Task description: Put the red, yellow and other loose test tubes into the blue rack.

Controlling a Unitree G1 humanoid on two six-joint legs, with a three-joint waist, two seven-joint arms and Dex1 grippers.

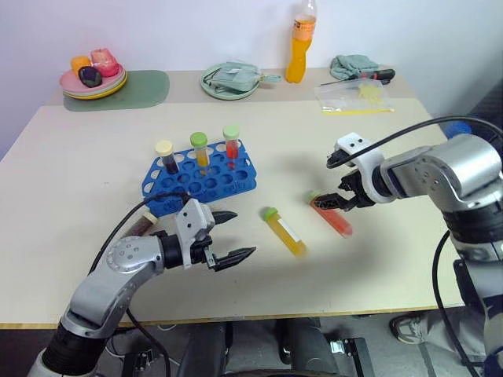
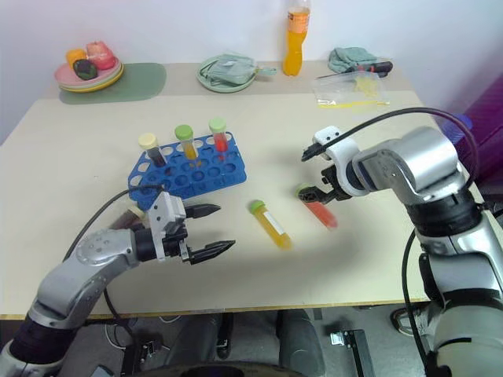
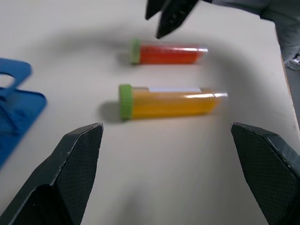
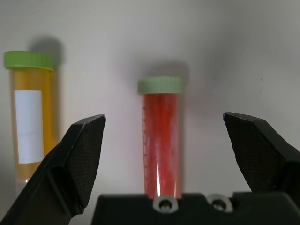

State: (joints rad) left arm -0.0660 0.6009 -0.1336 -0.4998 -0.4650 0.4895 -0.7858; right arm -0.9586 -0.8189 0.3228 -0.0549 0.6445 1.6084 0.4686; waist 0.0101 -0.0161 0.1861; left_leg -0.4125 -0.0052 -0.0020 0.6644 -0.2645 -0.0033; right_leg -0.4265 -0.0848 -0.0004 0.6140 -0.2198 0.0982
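A pale beige desk (image 1: 78, 236) with a wooden front edge fills most of the scene and stands against a plain white wall (image 1: 196, 31). Light falls evenly from above, leaving only soft shadows on the desk top. Below the front edge the floor (image 1: 377, 345) is grey and dim, and a purple piece of furniture (image 2: 487, 126) shows at the far right.

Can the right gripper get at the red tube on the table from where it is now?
Probably yes: the right gripper hangs open over the red tube, nothing between; the yellow tube lies apart.
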